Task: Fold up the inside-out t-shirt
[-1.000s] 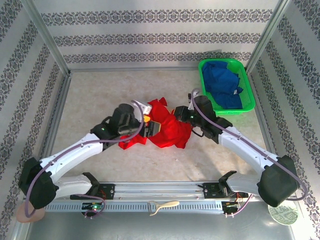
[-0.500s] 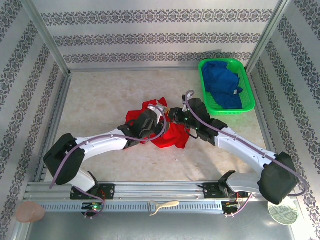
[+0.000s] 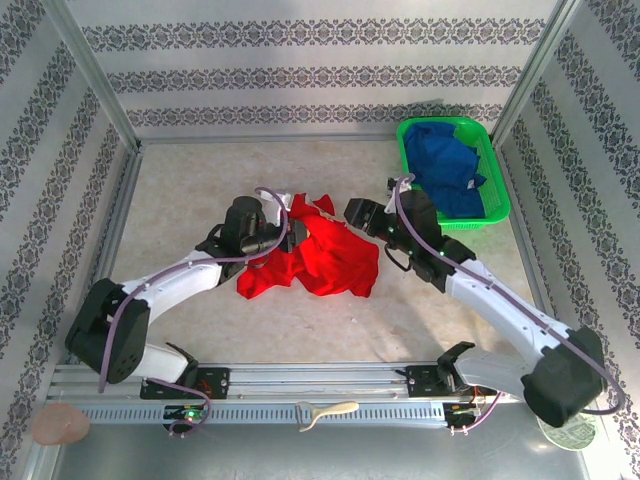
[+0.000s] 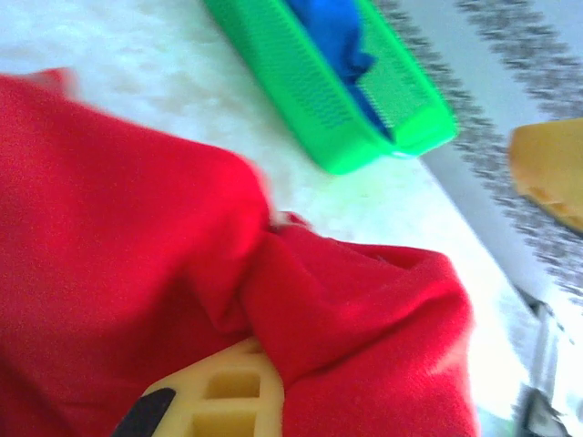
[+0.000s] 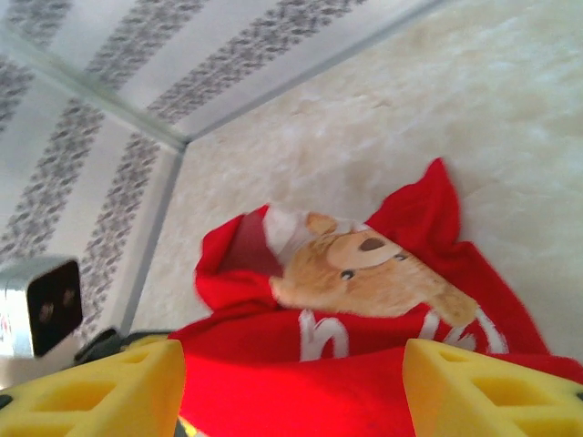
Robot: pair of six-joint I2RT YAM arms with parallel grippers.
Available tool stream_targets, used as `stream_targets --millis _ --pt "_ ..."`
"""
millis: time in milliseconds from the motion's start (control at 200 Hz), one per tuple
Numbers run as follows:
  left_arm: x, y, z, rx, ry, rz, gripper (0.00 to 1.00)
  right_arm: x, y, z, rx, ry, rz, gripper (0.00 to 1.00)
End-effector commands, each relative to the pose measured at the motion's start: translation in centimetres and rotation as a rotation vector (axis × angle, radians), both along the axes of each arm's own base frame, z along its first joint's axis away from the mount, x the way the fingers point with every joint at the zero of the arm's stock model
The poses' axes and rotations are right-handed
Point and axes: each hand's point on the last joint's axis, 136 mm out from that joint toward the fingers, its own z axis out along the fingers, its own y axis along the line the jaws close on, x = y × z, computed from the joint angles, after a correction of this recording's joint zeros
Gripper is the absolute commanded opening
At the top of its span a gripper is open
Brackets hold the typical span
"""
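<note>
From above, the inside-out t-shirt (image 3: 325, 262) lies crumpled mid-table (image 3: 200, 190), its longer spread running roughly left to right between the two arms. The left gripper (image 3: 281, 236) sits on its upper left edge, while the right gripper (image 3: 352, 211) hovers just off the upper right edge, near the green basket (image 3: 497, 205). At the left wrist, red cloth is bunched over a yellow finger (image 4: 223, 401); the jaws are closed and appear to pinch a fold. From the right wrist, the right gripper (image 5: 290, 369) stands wide apart and empty, the shirt's bear print (image 5: 364, 264) directly ahead and below. The left arm already has the cloth, so the next grasp likely falls to the right arm, reaching forward and down onto the near edge.
</note>
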Motion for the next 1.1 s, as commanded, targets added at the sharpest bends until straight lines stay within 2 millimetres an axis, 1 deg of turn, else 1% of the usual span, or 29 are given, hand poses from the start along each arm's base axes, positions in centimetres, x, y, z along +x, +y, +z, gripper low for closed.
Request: stream_targets --millis 0,120,200,285,415,465,520,545,565,585,610,615,629,644,669,679,684,694,774,854,894,934,989,1004,1049,1094 --pt "-2.7 -1.2 2.6 -0.075 0.014 -0.135 0.00 -3.1 1.8 -1.6 -0.059 -0.021 0.107 0.67" --pt "-3.2 -1.1 3.0 -0.074 0.036 -0.146 0.00 -5.4 4.1 -2.2 -0.106 -0.068 0.170 0.71" --pt "-3.4 -1.0 3.1 -0.062 0.049 -0.149 0.00 -5.8 4.9 -2.3 -0.172 -0.115 0.162 0.77" --pt "-3.7 -1.1 3.3 -0.055 0.055 -0.162 0.00 -5.1 5.2 -2.6 -0.221 -0.126 0.136 0.78" --pt "-4.1 -1.0 4.0 -0.056 0.050 -0.176 0.00 -2.8 5.3 -3.6 -0.345 -0.140 0.078 0.79" --pt "-4.4 -1.1 4.4 -0.063 0.046 -0.193 0.00 -1.7 4.9 -4.1 -0.396 -0.138 0.046 0.76" --pt "-5.0 -1.2 4.6 -0.061 0.047 -0.218 0.00 -0.3 4.2 -4.3 -0.413 -0.134 0.017 0.72" --pt "-5.2 -1.2 4.8 -0.059 0.046 -0.231 0.00 0.2 3.9 -4.3 -0.407 -0.128 0.011 0.69" --pt "-5.4 -1.2 4.9 -0.060 0.047 -0.240 0.00 0.7 3.7 -4.2 -0.397 -0.126 0.011 0.64" --pt "-5.7 -1.2 4.9 -0.060 0.049 -0.252 0.00 1.2 3.4 -4.2 -0.389 -0.122 0.015 0.54" --pt "-6.0 -1.2 5.0 -0.061 0.048 -0.267 0.00 1.6 3.2 -4.0 -0.373 -0.120 0.022 0.37" --pt "-6.0 -1.2 5.1 -0.061 0.049 -0.270 0.00 1.7 3.0 -4.0 -0.372 -0.118 0.023 0.35" --pt "-6.2 -1.2 5.1 -0.059 0.050 -0.276 0.00 2.0 2.8 -3.9 -0.365 -0.117 0.024 0.24" --pt "-6.2 -1.1 5.1 -0.056 0.049 -0.279 0.00 2.3 2.6 -3.7 -0.354 -0.112 0.035 0.16" --pt "-6.3 -0.8 5.1 -0.052 0.050 -0.279 0.00 2.5 2.3 -3.5 -0.336 -0.108 0.051 0.06" --pt "-6.3 -0.7 5.1 -0.051 0.049 -0.278 0.00 2.6 2.2 -3.5 -0.333 -0.107 0.055 0.05" --pt "-6.3 -0.7 5.1 -0.050 0.049 -0.276 0.00 2.6 2.2 -3.4 -0.327 -0.107 0.063 0.01" --pt "-6.2 -0.5 5.1 -0.050 0.051 -0.273 0.00 2.7 2.1 -3.4 -0.323 -0.106 0.068 0.00" --pt "-5.4 0.9 5.4 -0.075 0.044 -0.235 0.00 2.7 1.3 -2.9 -0.290 -0.086 0.136 0.00" --pt "-3.8 2.5 6.1 -0.113 0.041 -0.189 0.00 1.8 0.7 -2.8 -0.267 -0.073 0.216 0.00" --pt "-2.9 3.3 6.2 -0.119 0.037 -0.161 0.00 1.1 0.5 -2.7 -0.246 -0.066 0.259 0.00" --pt "-1.8 4.1 6.1 -0.115 0.035 -0.133 0.00 0.2 0.8 -2.3 -0.212 -0.074 0.320 0.00" --pt "0.0 5.2 5.5 -0.106 0.049 -0.086 0.00 -1.2 1.4 -1.6 -0.156 -0.087 0.402 0.00" --pt "0.4 5.4 5.3 -0.104 0.055 -0.075 0.04 -1.6 1.6 -1.5 -0.142 -0.088 0.419 0.00" --pt "1.9 6.2 4.5 -0.099 0.079 -0.037 0.28 -2.5 2.3 -0.8 -0.089 -0.104 0.477 0.00" --pt "3.0 6.6 4.0 -0.097 0.095 -0.012 0.45 -3.1 2.7 -0.1 -0.040 -0.118 0.508 0.00"
